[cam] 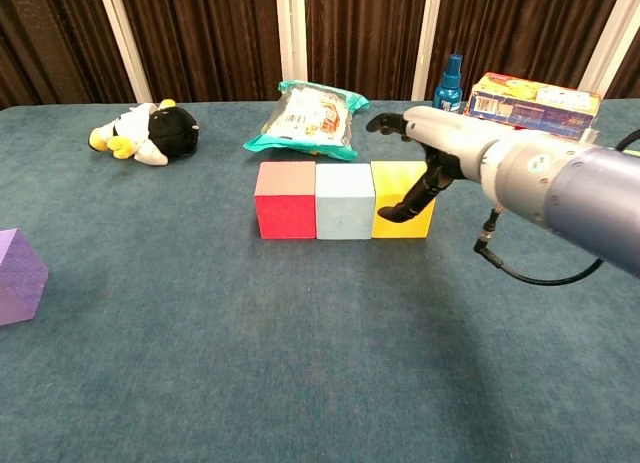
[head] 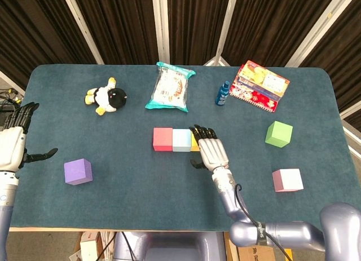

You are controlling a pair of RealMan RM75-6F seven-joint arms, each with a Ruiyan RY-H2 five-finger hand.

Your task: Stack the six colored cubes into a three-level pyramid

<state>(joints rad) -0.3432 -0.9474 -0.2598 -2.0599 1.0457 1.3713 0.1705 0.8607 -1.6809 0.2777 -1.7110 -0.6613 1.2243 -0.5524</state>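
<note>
Yellow cube sat beneath the right hand, which hovered open-fingered and empty; left hand likewise spread.

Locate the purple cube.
In the head view, the purple cube sits alone at the table's front left, near the left hand, far from the red cube.

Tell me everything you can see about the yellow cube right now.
The yellow cube is a plain, matte block with crisp edges, sitting flat on the blue cloth-covered table. It is the right-hand end of a row of three, flush against the pale blue cube, with the red cube beyond that. The right hand hangs over it, fingers spread, hiding most of it in the head view; whether the thumb touches its front face is unclear.
</note>
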